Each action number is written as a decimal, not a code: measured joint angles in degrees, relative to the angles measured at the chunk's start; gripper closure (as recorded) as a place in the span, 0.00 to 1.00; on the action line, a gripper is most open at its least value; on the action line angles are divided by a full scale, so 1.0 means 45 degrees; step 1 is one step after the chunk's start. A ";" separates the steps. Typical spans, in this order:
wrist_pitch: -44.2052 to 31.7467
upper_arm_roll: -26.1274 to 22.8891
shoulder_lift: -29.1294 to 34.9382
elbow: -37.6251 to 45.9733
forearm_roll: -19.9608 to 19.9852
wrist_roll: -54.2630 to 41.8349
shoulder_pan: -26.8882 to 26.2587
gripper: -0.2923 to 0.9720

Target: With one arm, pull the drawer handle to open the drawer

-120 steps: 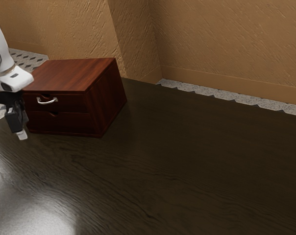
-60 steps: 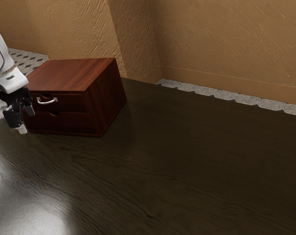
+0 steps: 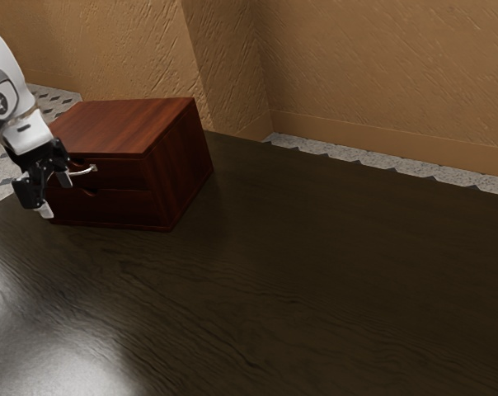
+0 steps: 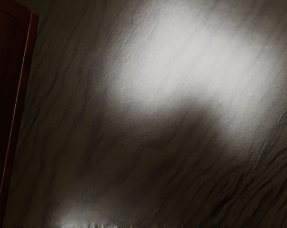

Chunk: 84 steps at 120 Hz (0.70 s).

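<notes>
Released, the claw hangs before the cabinet, just at nine o'clock of the handle on the top drawer, which looks closed. I'd edge toward three o'clock until both fingers flank the bar, clench, then pull straight out. From the wrist, the cabinet's edge borders the dark table.

Shifts the gripper up and toward the exterior view's right, tilting it, bringing it just beside the drawer handle.
</notes>
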State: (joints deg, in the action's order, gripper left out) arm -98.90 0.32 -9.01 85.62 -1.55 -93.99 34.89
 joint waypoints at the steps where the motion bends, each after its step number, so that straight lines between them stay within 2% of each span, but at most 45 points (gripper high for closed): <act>1: -0.0001 0.0001 -0.0011 -0.0011 0.0001 -0.0021 0.0018 0.23; 25: -0.0116 0.0007 -0.0303 -0.0326 0.0010 -0.0447 0.0340 0.23; 84: -0.0868 0.0063 -0.1276 -0.1412 0.0176 -0.1000 0.0306 0.23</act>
State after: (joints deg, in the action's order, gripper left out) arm -102.80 0.60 -14.75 79.27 -0.76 -98.49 36.26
